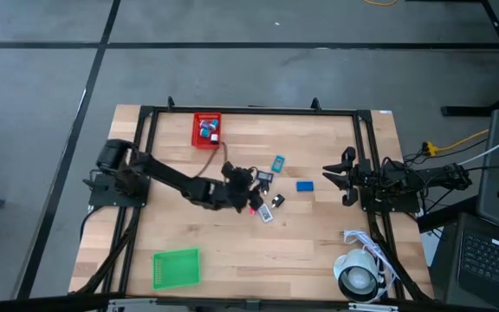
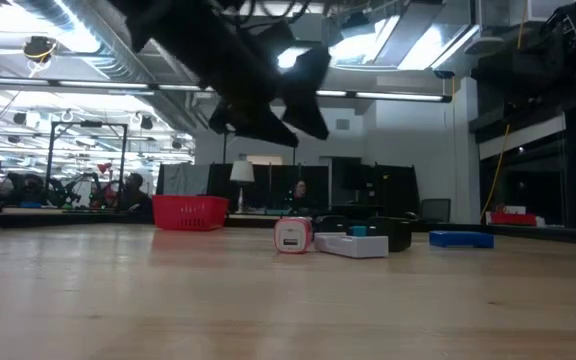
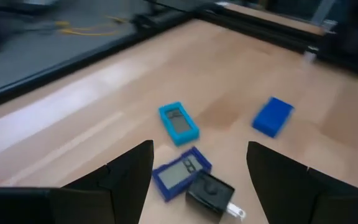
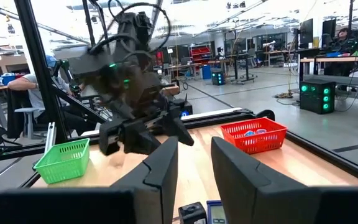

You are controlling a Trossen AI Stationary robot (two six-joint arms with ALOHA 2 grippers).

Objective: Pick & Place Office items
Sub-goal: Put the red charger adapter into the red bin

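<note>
left gripper [image 3: 197, 174]: wide open, empty, over office items [image 3: 179, 122] | right gripper [image 4: 194, 165]: open, empty | writing: none readable

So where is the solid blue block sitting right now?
In the high view the blue block lies alone on the table's right half, right of the teal gadget and between the item cluster and the waiting right hand.

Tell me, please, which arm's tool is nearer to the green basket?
The left tool is nearer, though it hangs open over the small items mid-table, well away from the green basket. The right tool waits at the table's far side.
</note>
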